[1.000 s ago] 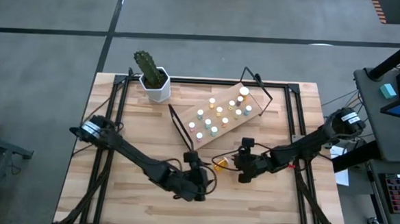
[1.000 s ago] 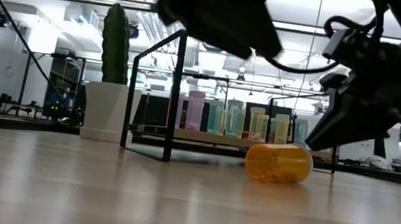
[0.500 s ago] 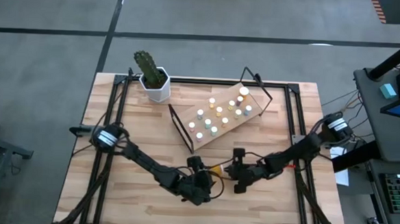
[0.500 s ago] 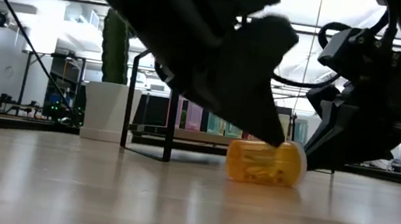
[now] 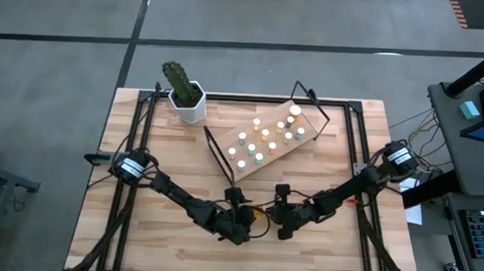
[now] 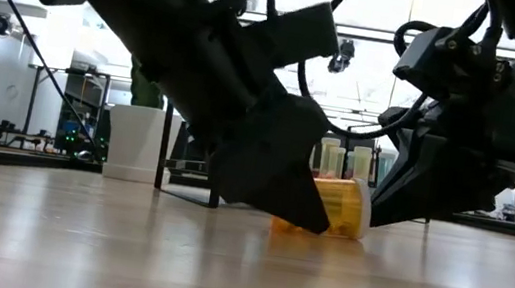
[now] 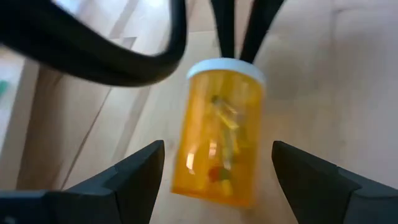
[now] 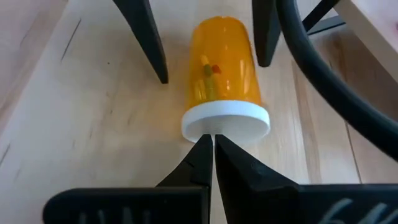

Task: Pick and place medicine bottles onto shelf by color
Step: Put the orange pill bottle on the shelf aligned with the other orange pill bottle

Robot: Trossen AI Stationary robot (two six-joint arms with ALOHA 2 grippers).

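Pickup step: orange pill bottle lies on the bench between spread left fingers; closed right fingers nudge its white cap. Next: left closes, lifts toward shelf.

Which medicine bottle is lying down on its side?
The orange bottle with the white cap, alone on the table between both grippers. The others stand upright on the shelf.

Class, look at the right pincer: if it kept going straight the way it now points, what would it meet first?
The right pincer, shut, points at the white cap of the orange bottle lying on its side. It would meet that cap first, and seems almost at it already; beyond it the open left pincer straddles the bottle.
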